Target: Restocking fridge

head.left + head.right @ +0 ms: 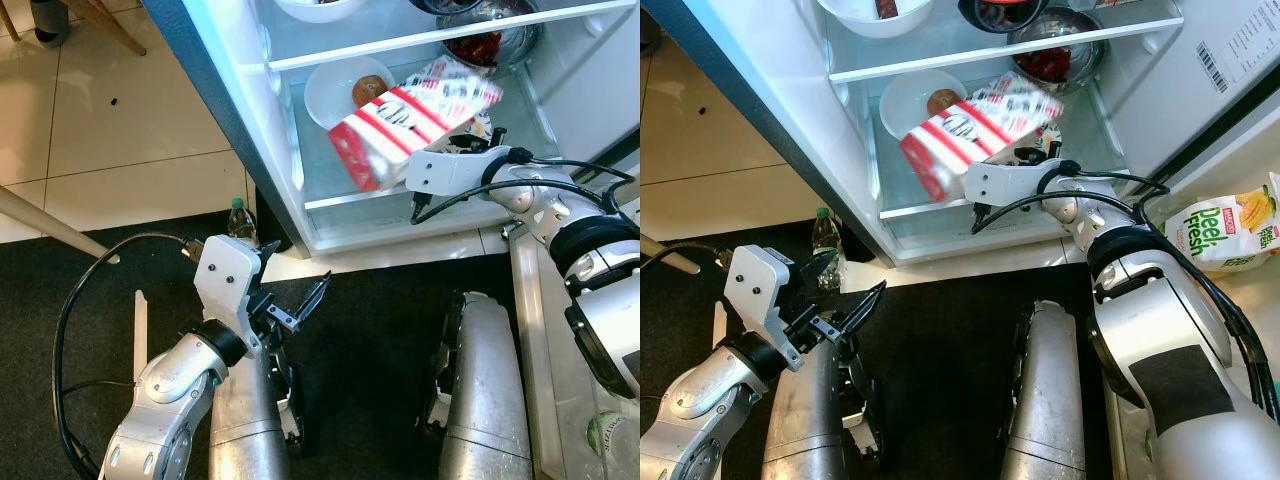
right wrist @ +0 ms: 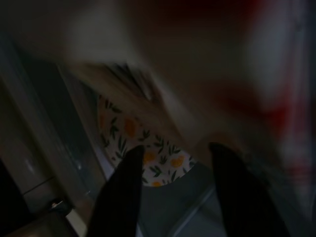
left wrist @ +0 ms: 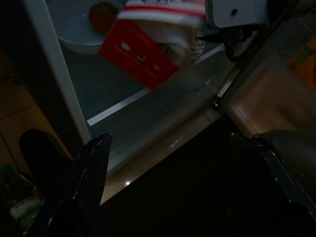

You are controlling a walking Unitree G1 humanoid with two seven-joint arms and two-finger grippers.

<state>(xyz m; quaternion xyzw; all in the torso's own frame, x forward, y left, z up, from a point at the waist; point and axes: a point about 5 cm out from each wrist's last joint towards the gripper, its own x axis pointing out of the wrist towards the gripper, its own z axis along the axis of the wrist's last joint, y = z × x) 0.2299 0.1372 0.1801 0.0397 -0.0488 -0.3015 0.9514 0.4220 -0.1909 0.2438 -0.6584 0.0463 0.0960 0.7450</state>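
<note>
A red and white striped bag [image 1: 410, 125] hangs tilted and blurred over the fridge's lower glass shelf [image 1: 400, 195], in front of a white bowl [image 1: 335, 95] that holds a brown round item. My right gripper [image 1: 475, 138] reaches into the fridge just beside the bag. In the right wrist view its fingers [image 2: 123, 192] stand open, with the blurred bag above them and a flower-patterned plate [image 2: 148, 148] behind. My left gripper [image 1: 295, 272] is held low over the black mat, open and empty.
A metal bowl of red pieces [image 1: 495, 40] stands on the same shelf at the back. A small green-capped bottle [image 1: 240, 220] stands on the floor by the fridge's corner. A "Deel Fresh" bag [image 1: 1225, 230] lies at the right. Wooden chair legs [image 1: 100, 20] are far left.
</note>
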